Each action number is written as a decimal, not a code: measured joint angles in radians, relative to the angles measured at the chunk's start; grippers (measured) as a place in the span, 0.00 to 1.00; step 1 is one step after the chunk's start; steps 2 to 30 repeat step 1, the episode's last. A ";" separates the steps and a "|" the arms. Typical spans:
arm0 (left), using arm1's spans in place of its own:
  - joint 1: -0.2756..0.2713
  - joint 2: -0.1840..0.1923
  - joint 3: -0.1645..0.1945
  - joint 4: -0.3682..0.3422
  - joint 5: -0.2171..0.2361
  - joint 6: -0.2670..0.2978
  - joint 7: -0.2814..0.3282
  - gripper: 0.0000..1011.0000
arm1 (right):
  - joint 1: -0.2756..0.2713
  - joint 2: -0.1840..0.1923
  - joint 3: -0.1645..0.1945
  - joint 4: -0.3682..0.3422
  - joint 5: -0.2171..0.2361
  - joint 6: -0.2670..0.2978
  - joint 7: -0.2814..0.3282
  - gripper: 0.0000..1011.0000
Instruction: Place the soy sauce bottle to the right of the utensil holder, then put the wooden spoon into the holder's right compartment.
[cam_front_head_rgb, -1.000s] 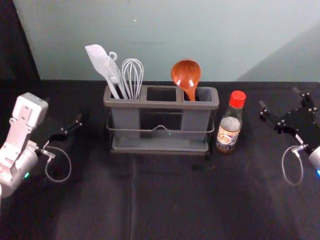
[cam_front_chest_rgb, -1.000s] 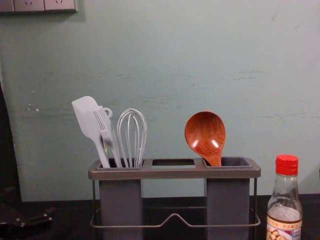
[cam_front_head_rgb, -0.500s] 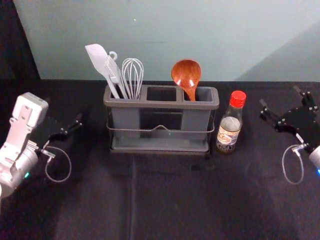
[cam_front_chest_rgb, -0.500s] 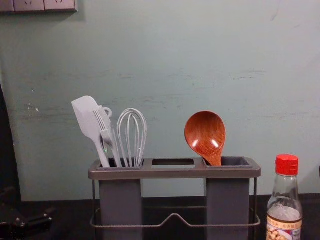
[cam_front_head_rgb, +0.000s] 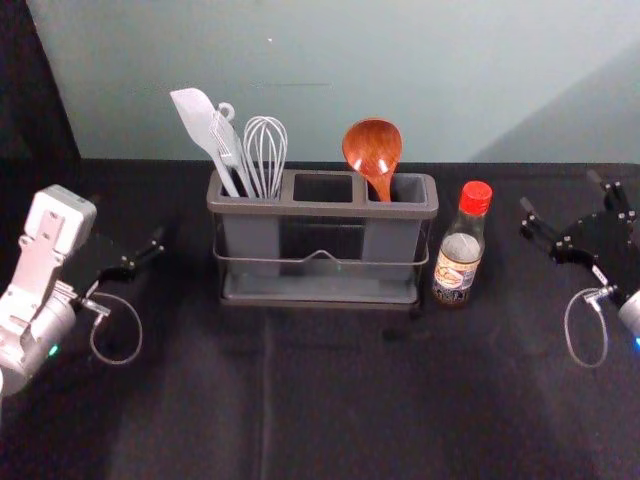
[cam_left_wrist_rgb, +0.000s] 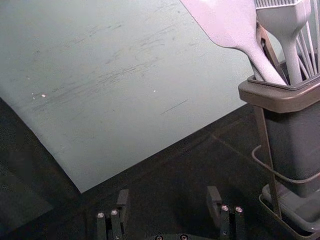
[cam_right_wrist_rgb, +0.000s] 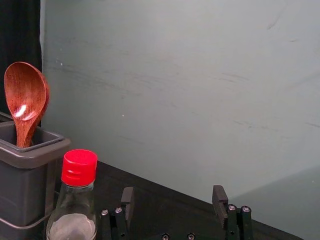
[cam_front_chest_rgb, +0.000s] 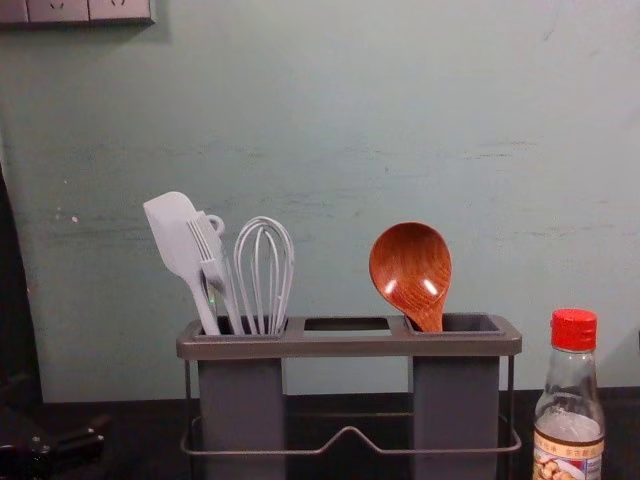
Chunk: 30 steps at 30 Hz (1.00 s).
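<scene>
The wooden spoon (cam_front_head_rgb: 372, 150) stands bowl-up in the right compartment of the grey utensil holder (cam_front_head_rgb: 320, 209). Just right of the holder, a small gap away, the soy sauce bottle (cam_front_head_rgb: 460, 246) with its red cap is upright. My right gripper (cam_front_head_rgb: 562, 208) is open and empty, farther right of the bottle; in the right wrist view the right gripper (cam_right_wrist_rgb: 173, 200) has its fingers wide apart, with the bottle (cam_right_wrist_rgb: 76, 200) beside them. Left of the holder, my left gripper (cam_front_head_rgb: 128, 242) is open and empty; the left wrist view shows the left gripper (cam_left_wrist_rgb: 168, 200) with spread fingers.
A white spatula (cam_front_head_rgb: 203, 132), a brush and a whisk (cam_front_head_rgb: 265, 156) stand in the holder's left compartment. Behind the dark table (cam_front_head_rgb: 330, 400) rises a pale green wall (cam_front_head_rgb: 300, 60). A dark curtain hangs at the back left.
</scene>
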 joint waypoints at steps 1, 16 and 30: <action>0.000 0.000 0.000 0.000 0.000 0.000 0.000 0.99 | 0.000 0.000 0.000 0.000 0.000 0.000 0.000 0.99; 0.000 0.000 0.000 0.000 0.000 0.000 0.000 0.99 | 0.000 0.000 0.000 0.000 0.000 0.000 0.000 0.99; 0.000 0.000 0.000 0.000 0.000 0.000 0.000 0.99 | 0.000 0.000 0.000 0.000 0.000 0.000 0.000 0.99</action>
